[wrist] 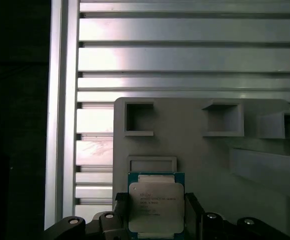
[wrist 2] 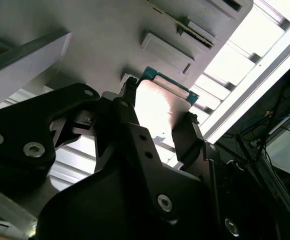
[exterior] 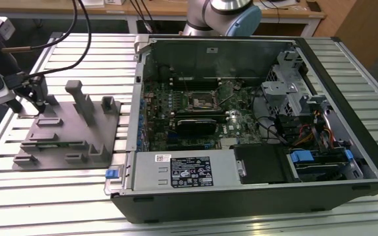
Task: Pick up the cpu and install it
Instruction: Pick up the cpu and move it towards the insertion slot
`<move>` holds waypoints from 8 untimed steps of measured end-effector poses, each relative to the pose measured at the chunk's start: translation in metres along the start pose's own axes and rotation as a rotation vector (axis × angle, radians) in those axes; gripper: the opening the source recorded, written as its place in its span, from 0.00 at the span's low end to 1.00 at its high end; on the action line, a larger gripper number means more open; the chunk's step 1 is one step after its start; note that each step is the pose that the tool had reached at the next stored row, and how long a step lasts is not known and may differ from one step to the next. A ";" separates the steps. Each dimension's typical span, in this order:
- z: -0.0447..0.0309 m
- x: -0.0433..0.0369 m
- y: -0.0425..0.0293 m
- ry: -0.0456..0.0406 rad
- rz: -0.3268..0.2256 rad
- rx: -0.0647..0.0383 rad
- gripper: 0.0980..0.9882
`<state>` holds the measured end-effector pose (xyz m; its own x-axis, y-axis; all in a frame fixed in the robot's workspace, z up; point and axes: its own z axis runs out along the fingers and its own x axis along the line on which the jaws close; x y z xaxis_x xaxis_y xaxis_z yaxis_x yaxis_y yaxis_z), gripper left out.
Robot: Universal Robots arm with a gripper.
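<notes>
Pincer (wrist: 156, 201) clamps cpu (wrist: 156, 207) at grey fixture (wrist: 210, 160); print illegible.

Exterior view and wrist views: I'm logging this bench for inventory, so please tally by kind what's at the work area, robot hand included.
Grey plastic fixture plate with upright blocks: 1
Open black metal computer case: 1
Small flat square silvery-topped cpu, gripped between the hand's fingers: 1
Black robot hand: 1
Total: 4
</notes>
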<state>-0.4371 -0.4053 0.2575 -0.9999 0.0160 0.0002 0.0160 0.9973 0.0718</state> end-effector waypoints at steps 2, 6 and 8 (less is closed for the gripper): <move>-0.0018 0.0000 0.0001 -0.0001 0.000 0.000 0.49; -0.0051 0.0000 0.0004 -0.0001 0.000 0.000 0.49; -0.0064 0.0000 0.0005 0.0000 0.000 0.000 0.49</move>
<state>-0.4371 -0.4053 0.2640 -0.9999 0.0160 0.0002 0.0160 0.9973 0.0719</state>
